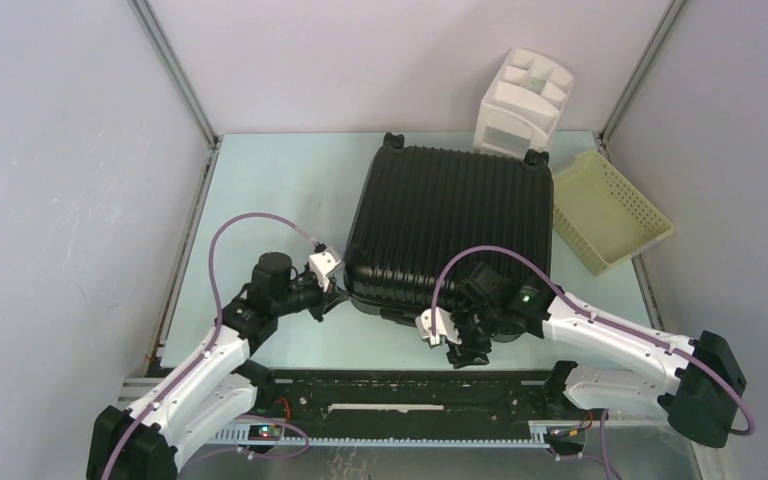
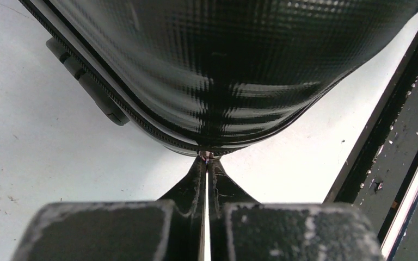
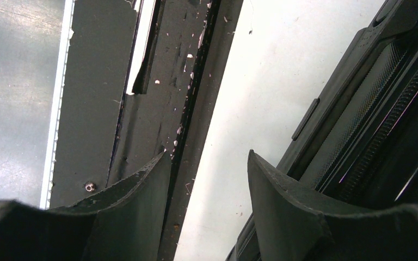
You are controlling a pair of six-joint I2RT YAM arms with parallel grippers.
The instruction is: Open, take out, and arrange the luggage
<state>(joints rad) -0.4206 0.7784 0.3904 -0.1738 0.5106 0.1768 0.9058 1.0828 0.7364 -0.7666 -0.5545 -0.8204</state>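
Luggage [image 1: 450, 225] closed on bench [image 1: 280, 190].
Looks stiff, slick; best gripped at zip seam [image 2: 166, 137]. Left pincer [image 2: 207, 160] clenched there, right pincer [image 3: 208, 156] released.

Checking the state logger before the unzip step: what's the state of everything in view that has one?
Suitcase: shut, lying flat, wheels at the far edge.
Left gripper: shut, tips against the suitcase's corner; whether they pinch anything, cannot tell.
Right gripper: open, empty, beside the suitcase's near edge.
Organizer: upright, top compartments look empty.
Basket: open side up, looks empty.
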